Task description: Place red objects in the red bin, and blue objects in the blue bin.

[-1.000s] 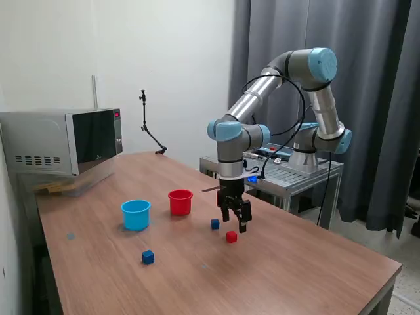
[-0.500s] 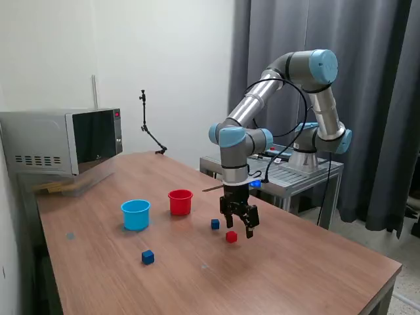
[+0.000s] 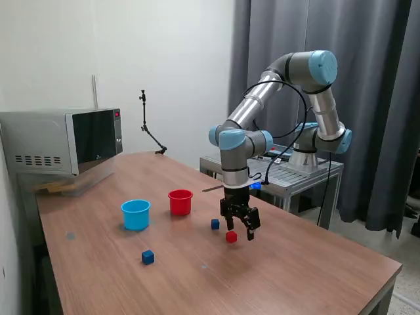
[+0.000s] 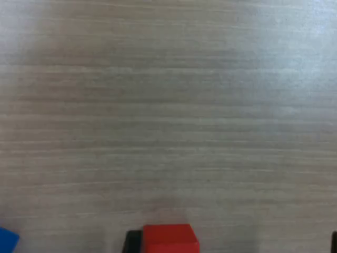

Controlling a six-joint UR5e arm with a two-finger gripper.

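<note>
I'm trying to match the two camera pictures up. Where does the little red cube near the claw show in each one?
Exterior view: the small plain red cube sits on the wooden table, just below the gripper.
Wrist view: the same red cube shows at the frame's edge, partly cut off.
Shared landmark: the small dark blue cube, a corner of which shows beside it.

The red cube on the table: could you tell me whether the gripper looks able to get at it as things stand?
Probably yes. The gripper hangs open just above the red cube, which sits alone on bare table; the nearest blue cube stands apart from it, and nothing covers it.
</note>
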